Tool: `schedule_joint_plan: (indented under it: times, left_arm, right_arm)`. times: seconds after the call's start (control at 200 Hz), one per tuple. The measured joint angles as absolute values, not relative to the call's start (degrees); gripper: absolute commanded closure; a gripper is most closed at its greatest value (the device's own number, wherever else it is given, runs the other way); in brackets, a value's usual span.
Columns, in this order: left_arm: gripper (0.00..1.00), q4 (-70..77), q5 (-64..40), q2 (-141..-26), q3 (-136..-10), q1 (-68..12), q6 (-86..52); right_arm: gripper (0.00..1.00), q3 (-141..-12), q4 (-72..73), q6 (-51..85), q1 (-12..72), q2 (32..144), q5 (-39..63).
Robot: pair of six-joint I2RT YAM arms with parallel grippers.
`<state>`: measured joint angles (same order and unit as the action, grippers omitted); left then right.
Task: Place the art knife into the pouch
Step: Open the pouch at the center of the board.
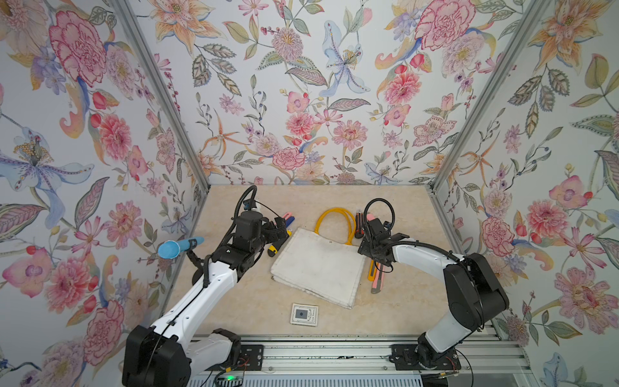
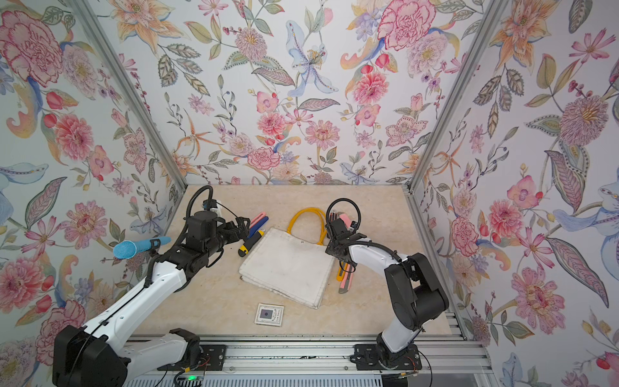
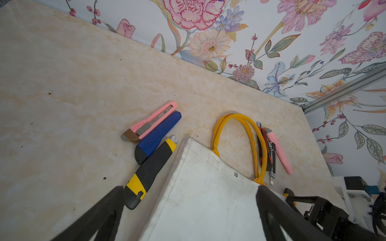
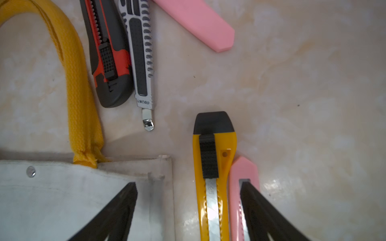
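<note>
Looking at the pouch (image 1: 318, 268): flat at the middle of the surface (image 1: 254, 301), plain face up, yellow handles (image 1: 335, 217) pointing far. Just right of it, a yellow art knife (image 4: 211, 177), pink knife (image 4: 243, 169) snug alongside. Straddling that yellow knife, right tool (image 4: 188, 184), fingers apart, gripping nothing. Over the pouch's far-left corner, left tool (image 3: 190, 189), spread wide, empty. Three more knives (image 3: 155, 135) left of the pouch, three others (image 3: 271, 154) right of the handles.

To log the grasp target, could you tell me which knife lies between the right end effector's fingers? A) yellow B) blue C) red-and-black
A: the right wrist view shows the yellow knife between the open right end effector's fingers, beside the pouch.
</note>
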<state>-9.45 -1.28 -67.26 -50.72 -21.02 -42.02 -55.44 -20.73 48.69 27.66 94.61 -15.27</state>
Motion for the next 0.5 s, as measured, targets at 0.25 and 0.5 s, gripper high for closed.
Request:
schedule_joint_plan:
  times: [0.25,0.5]
  left_arm:
    - [0.0,-9.5,-1.5,-69.8,-50.7,-21.0,-42.4]
    - [0.0,-9.5,-2.8,-73.5,-51.4,-21.0,-42.4]
  right_arm:
    - [0.37,-53.6,-13.8,48.8,26.7,96.4,-11.0]
    - [0.54,-53.6,-8.9,48.7,27.0,98.0,-8.3]
